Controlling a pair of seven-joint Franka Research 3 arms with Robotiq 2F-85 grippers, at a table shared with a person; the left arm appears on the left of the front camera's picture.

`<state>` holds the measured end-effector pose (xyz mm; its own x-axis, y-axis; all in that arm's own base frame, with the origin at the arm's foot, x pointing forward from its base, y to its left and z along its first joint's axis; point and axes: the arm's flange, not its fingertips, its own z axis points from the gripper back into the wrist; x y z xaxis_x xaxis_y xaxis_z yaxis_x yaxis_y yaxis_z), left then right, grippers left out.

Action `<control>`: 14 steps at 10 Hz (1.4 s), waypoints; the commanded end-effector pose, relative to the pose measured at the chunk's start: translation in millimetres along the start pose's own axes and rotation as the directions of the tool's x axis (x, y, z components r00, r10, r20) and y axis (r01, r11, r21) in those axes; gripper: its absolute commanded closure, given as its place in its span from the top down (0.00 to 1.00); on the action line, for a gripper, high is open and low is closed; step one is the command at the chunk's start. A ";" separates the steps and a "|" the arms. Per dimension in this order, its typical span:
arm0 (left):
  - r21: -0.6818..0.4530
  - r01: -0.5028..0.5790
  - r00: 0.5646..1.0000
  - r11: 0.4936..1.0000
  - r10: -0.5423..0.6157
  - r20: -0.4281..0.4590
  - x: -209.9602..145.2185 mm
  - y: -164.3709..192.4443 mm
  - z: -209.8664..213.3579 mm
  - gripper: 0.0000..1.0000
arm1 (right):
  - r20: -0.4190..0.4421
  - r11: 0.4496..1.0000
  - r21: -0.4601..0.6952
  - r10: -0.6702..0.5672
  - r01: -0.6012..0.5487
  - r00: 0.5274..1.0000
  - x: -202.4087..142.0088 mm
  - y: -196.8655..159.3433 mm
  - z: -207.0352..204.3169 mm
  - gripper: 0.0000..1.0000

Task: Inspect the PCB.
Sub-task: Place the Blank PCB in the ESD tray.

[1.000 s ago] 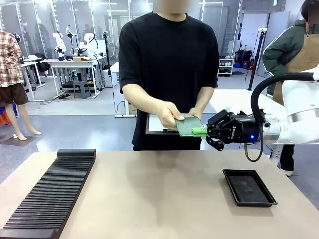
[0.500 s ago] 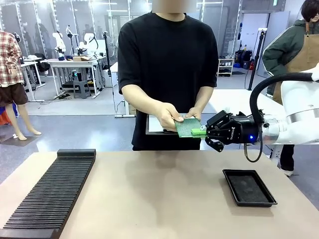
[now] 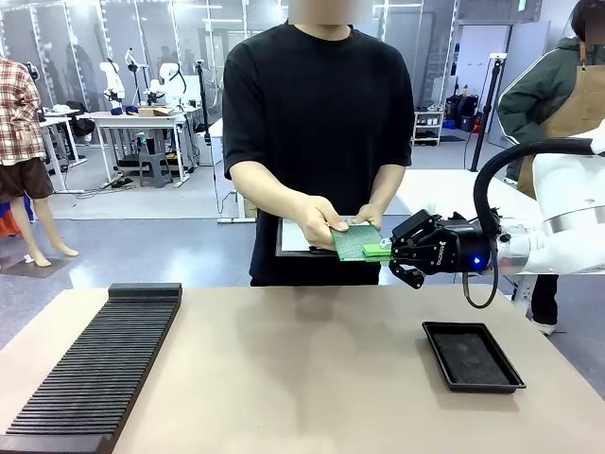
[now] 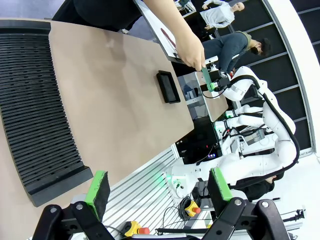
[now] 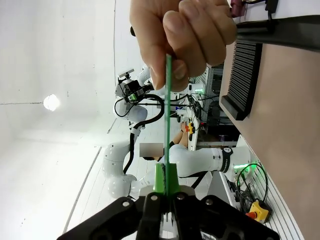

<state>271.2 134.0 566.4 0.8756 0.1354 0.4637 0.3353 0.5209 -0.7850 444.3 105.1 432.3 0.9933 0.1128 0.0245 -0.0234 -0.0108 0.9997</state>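
The green PCB hangs flat above the table's far edge, in front of the person. My right gripper is shut on its right edge, while the person's hand pinches the left edge. Seen edge-on in the right wrist view, the PCB runs as a thin green line from my right gripper up into the person's fingers. The left wrist view has my left gripper open and empty, well back from the table, with the PCB small and far off.
A shallow black tray lies on the table at the right. A long black ribbed rack covers the left side. The person's other hand holds a white clipboard under the PCB. Bare tabletop lies between rack and tray.
The PCB and my right gripper have stayed in place. The person's grip stays on it. The left arm has not moved.
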 end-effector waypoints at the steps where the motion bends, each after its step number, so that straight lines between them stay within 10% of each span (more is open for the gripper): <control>1: 0.012 -0.002 1.000 1.000 0.002 -0.007 0.3 -2.0 1.1 1.00 | 0.000 1.000 0.000 0.004 -0.004 1.000 -0.3 1.4 -0.2 0.00; 14: 0.012 -0.002 1.000 1.000 0.002 -0.007 0.3 -2.0 1.1 1.00 | 0.000 1.000 0.000 0.004 -0.004 1.000 -0.3 1.4 -0.2 0.00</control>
<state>271.2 134.0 566.4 0.8756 0.1354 0.4637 0.3353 0.5209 -0.7850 444.5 105.1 432.6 0.9933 0.1127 0.0254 -0.0243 -0.0109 0.9996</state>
